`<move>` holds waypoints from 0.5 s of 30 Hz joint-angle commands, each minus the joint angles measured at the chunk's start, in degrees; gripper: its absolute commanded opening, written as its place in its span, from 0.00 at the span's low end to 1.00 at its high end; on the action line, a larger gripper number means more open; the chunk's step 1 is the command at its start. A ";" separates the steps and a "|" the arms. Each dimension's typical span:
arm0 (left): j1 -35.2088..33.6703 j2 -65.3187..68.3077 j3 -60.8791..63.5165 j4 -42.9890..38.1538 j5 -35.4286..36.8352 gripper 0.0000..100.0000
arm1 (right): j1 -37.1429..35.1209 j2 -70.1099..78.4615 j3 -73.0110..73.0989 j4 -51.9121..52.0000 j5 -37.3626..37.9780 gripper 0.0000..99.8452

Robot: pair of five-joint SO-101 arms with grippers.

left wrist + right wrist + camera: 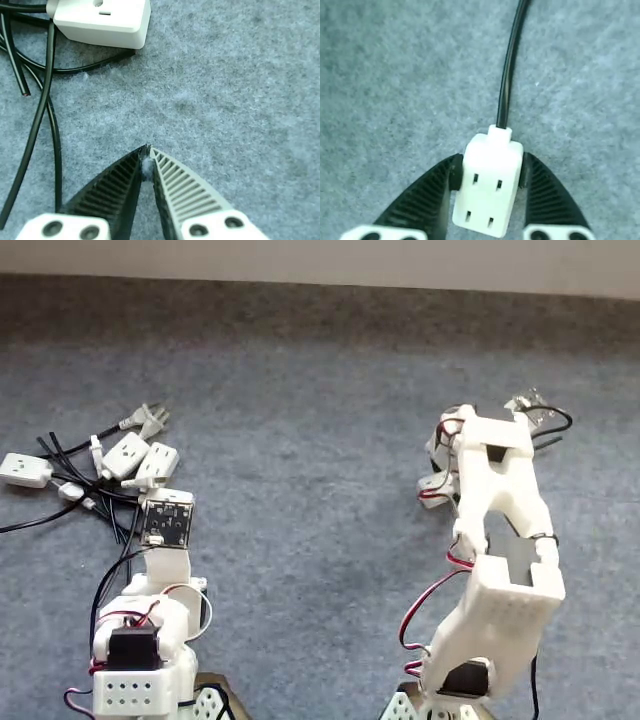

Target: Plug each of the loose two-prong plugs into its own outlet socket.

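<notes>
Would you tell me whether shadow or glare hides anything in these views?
High view: soft even light, faint shadows on the carpet. Left wrist view: the white socket is bright, not washed out; left gripper casts little shadow. Right wrist view: no glare on the socket block in the right gripper.
</notes>
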 commanded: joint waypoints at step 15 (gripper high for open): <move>0.66 0.04 1.10 -0.79 0.26 0.01 | -21.85 -1.01 -11.82 10.07 13.54 0.11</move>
